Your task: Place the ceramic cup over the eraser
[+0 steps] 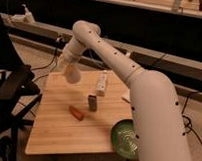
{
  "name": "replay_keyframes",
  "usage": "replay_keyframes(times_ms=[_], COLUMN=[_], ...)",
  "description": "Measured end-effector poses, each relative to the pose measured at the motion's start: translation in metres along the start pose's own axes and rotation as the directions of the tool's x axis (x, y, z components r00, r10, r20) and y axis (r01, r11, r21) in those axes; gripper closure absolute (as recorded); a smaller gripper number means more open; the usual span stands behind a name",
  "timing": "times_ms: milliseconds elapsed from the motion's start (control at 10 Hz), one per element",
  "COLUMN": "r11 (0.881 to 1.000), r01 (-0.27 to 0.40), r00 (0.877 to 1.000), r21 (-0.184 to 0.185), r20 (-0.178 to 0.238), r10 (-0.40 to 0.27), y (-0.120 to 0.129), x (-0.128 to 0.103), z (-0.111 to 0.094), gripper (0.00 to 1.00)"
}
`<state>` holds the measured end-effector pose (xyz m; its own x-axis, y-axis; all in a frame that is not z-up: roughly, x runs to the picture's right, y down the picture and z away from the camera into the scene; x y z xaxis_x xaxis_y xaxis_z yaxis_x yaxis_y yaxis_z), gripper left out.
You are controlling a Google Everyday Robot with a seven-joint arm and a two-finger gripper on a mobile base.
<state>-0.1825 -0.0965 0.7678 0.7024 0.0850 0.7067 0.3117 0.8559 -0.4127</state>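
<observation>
The small white ceramic cup (72,74) hangs in the air above the far left part of the wooden table (56,131), held at the end of my arm. My gripper (69,66) is shut on the cup, up and to the left of the dark upright block, the eraser (92,102). The eraser stands near the table's middle. The cup is well apart from it and higher.
A long white bar-shaped object (101,83) lies just behind the eraser. An orange carrot-like piece (76,113) lies to the eraser's front left. A green bowl (124,137) sits at the front right edge, partly behind my arm. A black chair (12,90) stands to the left.
</observation>
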Motion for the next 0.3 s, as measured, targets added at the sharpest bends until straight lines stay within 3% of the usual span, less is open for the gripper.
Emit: replay_keyframes(times_ms=[300], r11=[0.998], r01=[-0.046], r00=[0.997], r21=[-0.038], r20=[0.055], r10=[0.048], y=[0.0026], x=[-0.0039], z=[-0.0063], gripper=[1.0])
